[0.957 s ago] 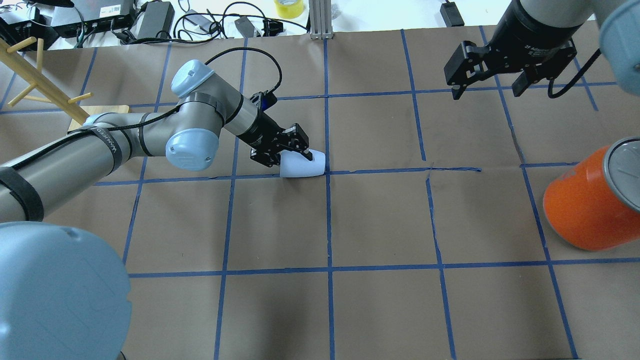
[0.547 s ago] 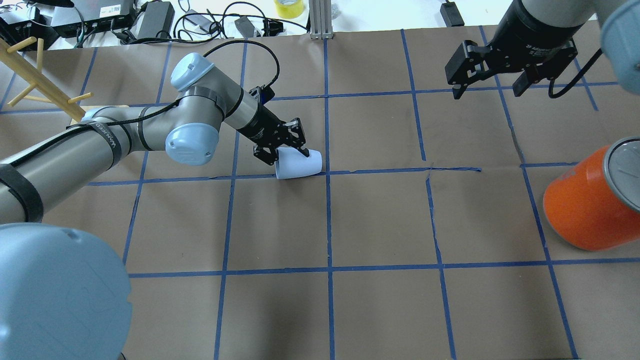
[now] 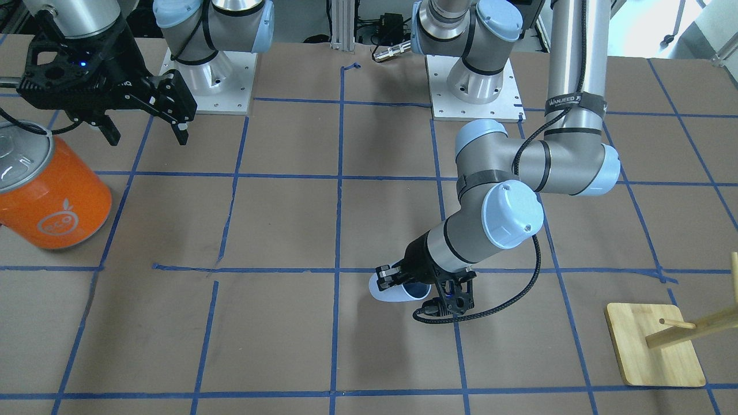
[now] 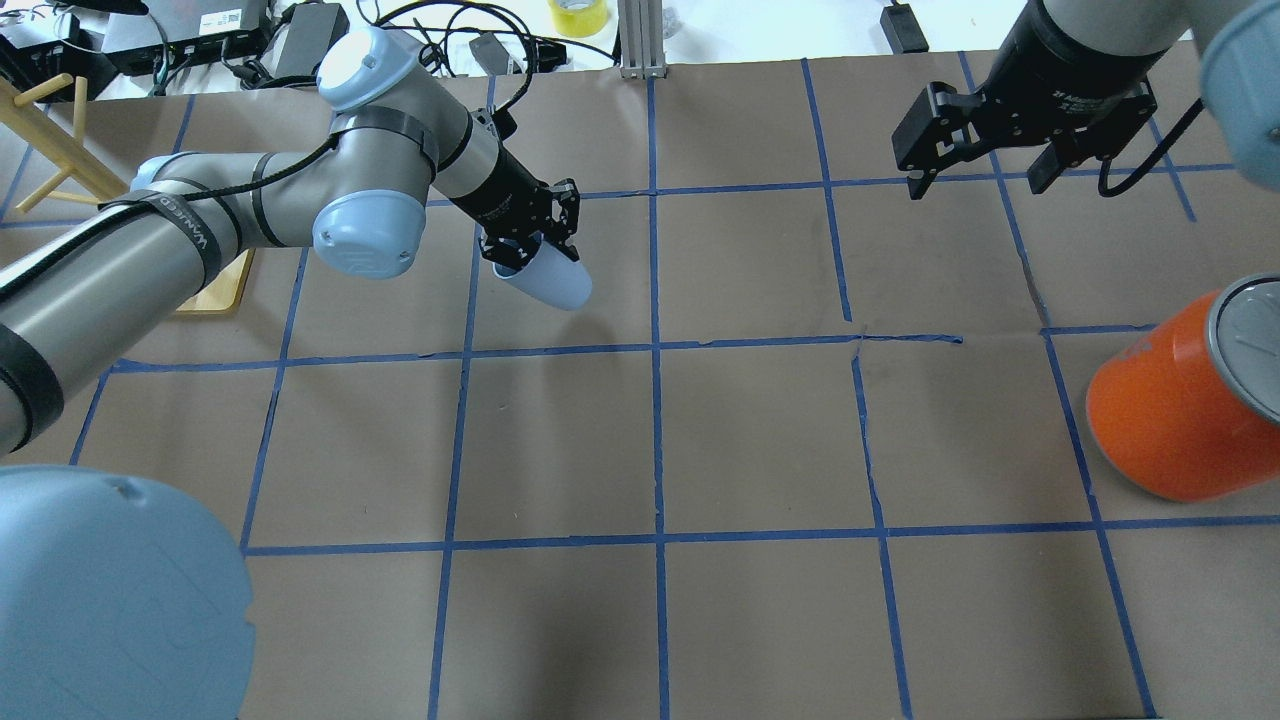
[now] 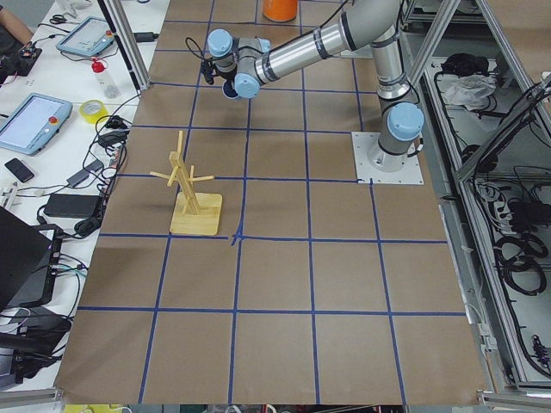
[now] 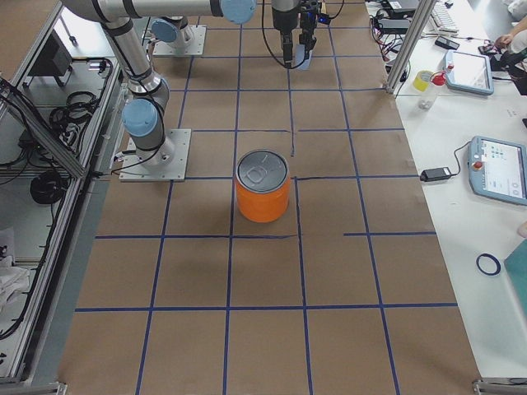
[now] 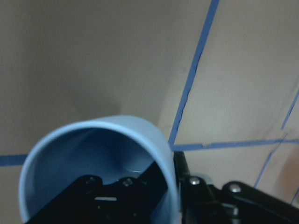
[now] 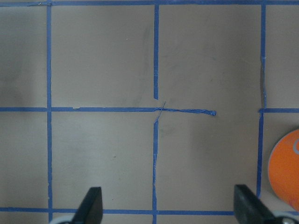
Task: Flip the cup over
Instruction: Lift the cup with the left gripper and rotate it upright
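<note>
The small pale lavender-blue cup [image 4: 556, 283] hangs tilted above the table, its closed bottom pointing down and right in the overhead view. My left gripper [image 4: 527, 256] is shut on the cup's rim. In the left wrist view one finger is inside the cup [image 7: 140, 135] and the other is outside its wall. In the front view the cup [image 3: 387, 292] shows its bluer inside below the left gripper [image 3: 403, 282]. My right gripper [image 4: 980, 180] is open and empty, high over the far right of the table, and it also shows in the front view [image 3: 144, 129].
A big orange can [image 4: 1180, 410] with a silver lid stands at the right edge, also seen in the front view [image 3: 52, 196]. A wooden peg rack [image 3: 657, 346] stands at the far left of the table. Cables and boxes lie beyond the far edge.
My left gripper has lifted the cup off the table, where it lay on its side, and carried it up and towards the far side while turning it. The right arm has not moved.
</note>
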Available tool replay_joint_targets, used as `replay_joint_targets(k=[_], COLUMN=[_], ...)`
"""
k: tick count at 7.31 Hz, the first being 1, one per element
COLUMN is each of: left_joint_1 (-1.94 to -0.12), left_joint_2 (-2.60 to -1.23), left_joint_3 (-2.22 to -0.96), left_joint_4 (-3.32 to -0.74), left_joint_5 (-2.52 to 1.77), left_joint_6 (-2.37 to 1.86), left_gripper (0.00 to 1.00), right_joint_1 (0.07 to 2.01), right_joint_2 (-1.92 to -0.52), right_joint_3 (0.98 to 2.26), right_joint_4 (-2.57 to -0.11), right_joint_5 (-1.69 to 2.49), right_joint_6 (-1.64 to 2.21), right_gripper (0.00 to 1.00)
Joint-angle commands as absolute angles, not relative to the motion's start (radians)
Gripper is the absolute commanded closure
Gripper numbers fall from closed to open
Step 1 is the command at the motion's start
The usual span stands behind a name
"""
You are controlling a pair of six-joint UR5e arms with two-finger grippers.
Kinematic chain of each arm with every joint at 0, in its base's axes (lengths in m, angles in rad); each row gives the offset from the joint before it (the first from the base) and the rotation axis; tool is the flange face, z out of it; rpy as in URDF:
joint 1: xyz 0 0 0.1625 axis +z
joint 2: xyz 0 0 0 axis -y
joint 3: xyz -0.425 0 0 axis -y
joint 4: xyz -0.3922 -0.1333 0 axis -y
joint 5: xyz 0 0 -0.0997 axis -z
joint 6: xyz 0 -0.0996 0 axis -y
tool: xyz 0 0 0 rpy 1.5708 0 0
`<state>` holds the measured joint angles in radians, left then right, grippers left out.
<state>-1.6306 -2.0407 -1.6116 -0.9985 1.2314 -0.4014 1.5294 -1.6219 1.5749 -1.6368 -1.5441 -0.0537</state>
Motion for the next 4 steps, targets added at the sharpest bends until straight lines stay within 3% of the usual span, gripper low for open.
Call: replay_joint_targets(k=[1, 4], left_joint_1=[-1.631, -1.606], left_joint_2=[-2.031, -2.065], left_joint_3=[-1.542, -1.548], left_joint_4=[-1.003, -0.912], left_joint_5=[1.526, 1.653], left_joint_6=[-0.255, -0.072], left_gripper=[1.0, 1.0], right_joint_1=[1.529, 1.529], right_joint_2=[-1.621, -1.623], right_joint_3=[1.575, 1.575], right_joint_4=[-1.635, -1.629], right_joint_5=[-1.548, -1.545], right_joint_6=[-0.054, -0.055], right_gripper=[0.0, 0.0])
